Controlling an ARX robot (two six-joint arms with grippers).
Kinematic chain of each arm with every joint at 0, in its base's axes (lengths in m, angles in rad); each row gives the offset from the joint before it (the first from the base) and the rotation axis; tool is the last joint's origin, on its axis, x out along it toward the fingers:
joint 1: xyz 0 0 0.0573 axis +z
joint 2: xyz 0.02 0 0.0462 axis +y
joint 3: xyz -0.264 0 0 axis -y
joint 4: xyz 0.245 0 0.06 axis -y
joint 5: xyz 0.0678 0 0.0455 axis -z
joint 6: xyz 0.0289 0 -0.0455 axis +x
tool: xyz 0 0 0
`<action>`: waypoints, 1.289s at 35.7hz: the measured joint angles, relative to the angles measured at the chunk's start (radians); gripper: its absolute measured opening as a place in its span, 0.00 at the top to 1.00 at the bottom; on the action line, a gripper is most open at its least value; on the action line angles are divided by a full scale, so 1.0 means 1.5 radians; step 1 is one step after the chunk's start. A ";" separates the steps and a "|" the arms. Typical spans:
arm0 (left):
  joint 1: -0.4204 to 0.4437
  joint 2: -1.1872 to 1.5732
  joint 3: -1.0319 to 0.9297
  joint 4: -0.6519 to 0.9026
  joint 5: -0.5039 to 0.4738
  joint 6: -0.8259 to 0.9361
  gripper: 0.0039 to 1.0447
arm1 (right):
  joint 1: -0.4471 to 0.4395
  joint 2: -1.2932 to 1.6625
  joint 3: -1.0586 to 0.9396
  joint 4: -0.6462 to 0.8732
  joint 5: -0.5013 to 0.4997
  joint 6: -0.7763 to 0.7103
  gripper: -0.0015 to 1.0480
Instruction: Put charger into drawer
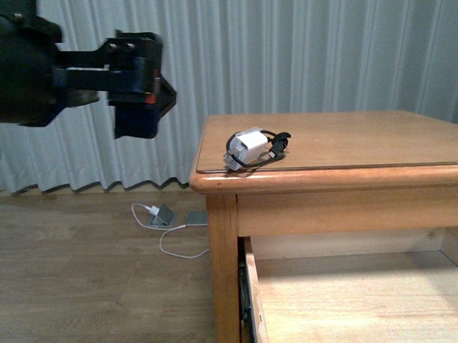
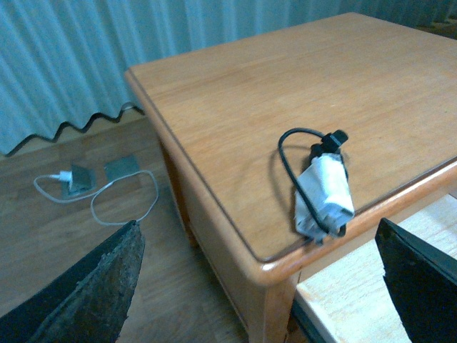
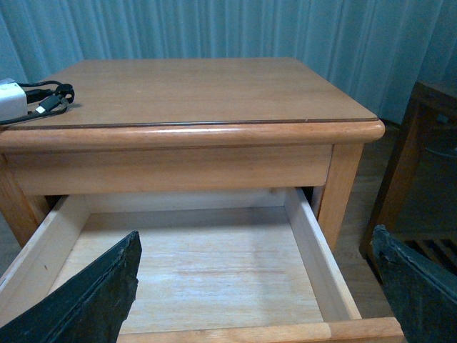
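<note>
The charger point(image 1: 251, 148), a white cube wrapped in black cable, lies at the front left corner of the wooden table top point(image 1: 349, 140). It also shows in the left wrist view point(image 2: 325, 189) and at the edge of the right wrist view point(image 3: 14, 100). The drawer point(image 1: 356, 303) under the top is pulled out, with an empty pale plywood inside point(image 3: 200, 264). My left gripper point(image 1: 140, 95) hangs open and empty in the air left of the table, above and apart from the charger point(image 2: 257, 236). My right gripper point(image 3: 257, 236) is open and empty in front of the open drawer.
A white plug with a thin white cable and grey flat pieces point(image 1: 159, 215) lies on the wooden floor left of the table point(image 2: 78, 179). A grey curtain point(image 1: 284, 47) hangs behind. A dark wooden piece of furniture point(image 3: 428, 179) stands beside the table.
</note>
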 joint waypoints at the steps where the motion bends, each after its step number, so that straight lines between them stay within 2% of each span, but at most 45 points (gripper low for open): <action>1: -0.006 0.019 0.016 0.005 0.008 0.003 0.06 | 0.000 0.000 0.000 0.000 0.000 0.000 0.09; 6: -0.035 0.104 0.092 0.019 0.049 0.013 0.06 | 0.000 0.000 0.000 0.000 0.000 0.000 0.09; 23: -0.058 0.276 0.234 0.015 0.066 0.041 0.06 | 0.000 0.000 0.000 0.000 0.000 0.000 0.09; 34: -0.073 0.327 0.287 -0.026 0.068 0.067 0.06 | 0.000 0.000 0.000 0.000 0.000 0.000 0.09; 37: -0.075 0.336 0.294 -0.033 0.061 0.074 0.15 | 0.000 0.000 0.000 0.000 0.000 0.000 0.09; 42: -0.077 0.342 0.296 -0.039 0.060 0.079 0.38 | 0.000 0.000 0.000 0.000 0.000 0.000 0.09; 46: -0.078 0.342 0.296 -0.035 0.059 0.080 0.50 | 0.000 0.000 0.000 0.000 0.000 0.000 0.09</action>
